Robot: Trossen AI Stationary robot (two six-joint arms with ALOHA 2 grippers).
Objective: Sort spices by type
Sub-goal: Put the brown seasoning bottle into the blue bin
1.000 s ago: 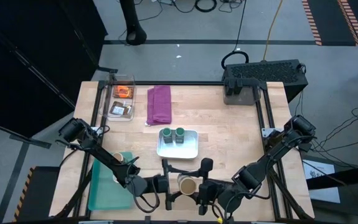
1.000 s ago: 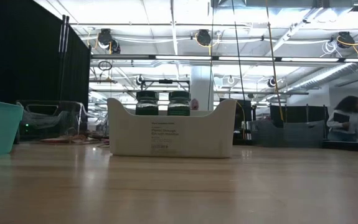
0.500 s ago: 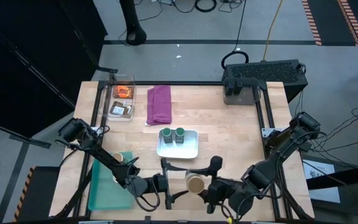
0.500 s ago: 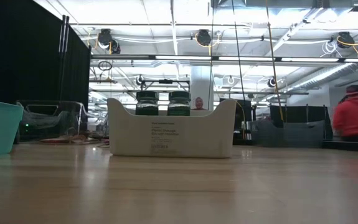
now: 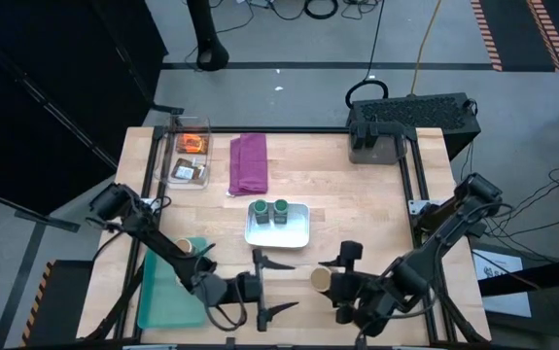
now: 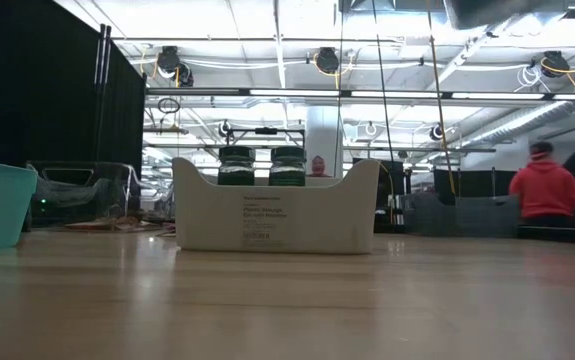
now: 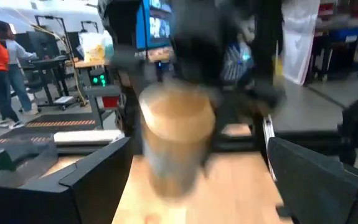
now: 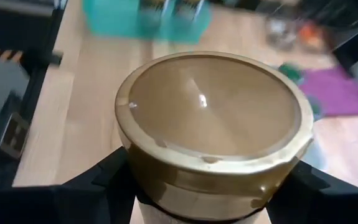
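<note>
Right gripper clamps tan-lidded jar, unseen low

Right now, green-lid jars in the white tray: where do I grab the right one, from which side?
By its lid, from straight above: the right green-lid jar stands upright, the wall of the white tray covers its body, and the other green-lid jar crowds its left, so close fingers front to back. Left gripper is open and free; right gripper holds a tan-lid jar.

Right gripper fingers clamped at the near edge; left gripper fingers spread.
</note>
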